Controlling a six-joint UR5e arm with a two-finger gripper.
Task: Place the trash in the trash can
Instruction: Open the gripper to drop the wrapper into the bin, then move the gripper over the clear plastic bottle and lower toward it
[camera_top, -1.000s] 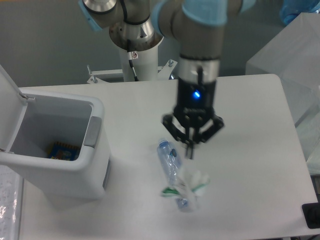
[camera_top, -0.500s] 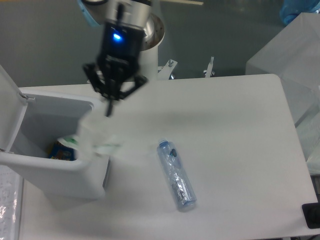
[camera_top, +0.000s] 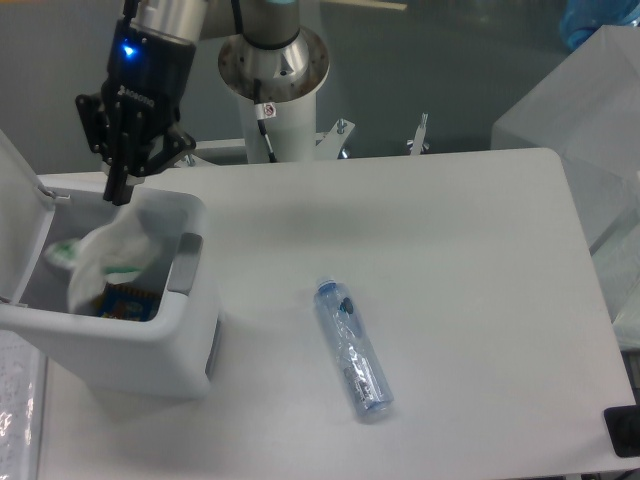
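The trash can (camera_top: 140, 352) is a boxy white bin at the table's left, with its lid (camera_top: 14, 215) swung up and open. My gripper (camera_top: 119, 190) hangs over the bin's back rim, fingers opening to release the crumpled white wrapper (camera_top: 108, 256) with green marks. That wrapper is falling below the fingertips, inside the bin's opening. The clear, blue-tinted bottle (camera_top: 352, 350) lies on its side on the table, right of the bin and well away from the gripper.
A blue and yellow item (camera_top: 127, 301) lies at the bottom of the bin. The arm's base (camera_top: 272, 70) stands behind the table. A translucent box (camera_top: 585, 110) sits at the right edge, and a dark object (camera_top: 623, 430) at the bottom right corner.
The gripper has carried the wrapper left from beside the bottle, past the bin's front corner, to above the bin's opening. The bottle has stayed put.
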